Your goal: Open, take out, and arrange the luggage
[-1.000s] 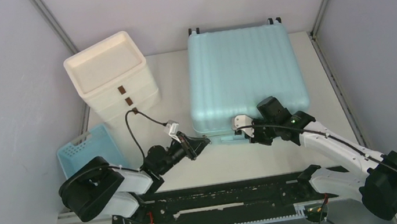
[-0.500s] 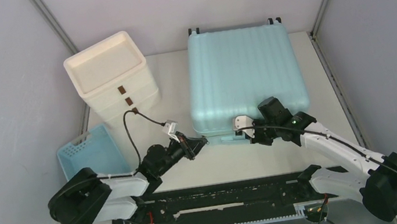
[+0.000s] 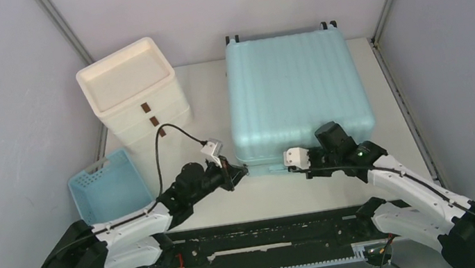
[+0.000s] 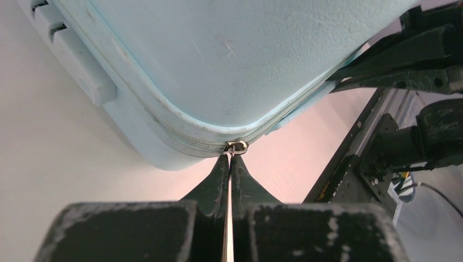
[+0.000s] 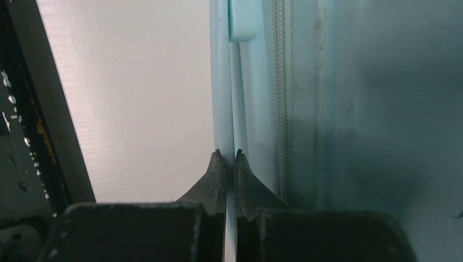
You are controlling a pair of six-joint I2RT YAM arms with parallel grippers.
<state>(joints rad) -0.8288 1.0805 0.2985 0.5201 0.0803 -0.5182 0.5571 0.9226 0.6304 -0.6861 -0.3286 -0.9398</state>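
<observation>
Grey walls, white table [image 3: 203, 111]. Top view: luggage [image 3: 292, 91] lies flat and zipped shut at upper centre-right, wheels toward the top edge. White drawer unit [image 3: 135, 96] is upper left, blue basket [image 3: 105, 187] at left. Left gripper [image 3: 238, 171] is at the luggage's lower-left corner, right gripper [image 3: 288, 167] on its lower edge nearby.

Left wrist view: luggage [image 4: 218, 54] fills the top. Left gripper [image 4: 230, 158] is closed, tips pinching the zipper pull [image 4: 237, 146] at the rounded corner.

Right wrist view: right gripper [image 5: 230, 155] is closed on the pale-blue carry handle of the luggage [image 5: 382, 109]. Zipper track [image 5: 281, 82] runs just right of it.
</observation>
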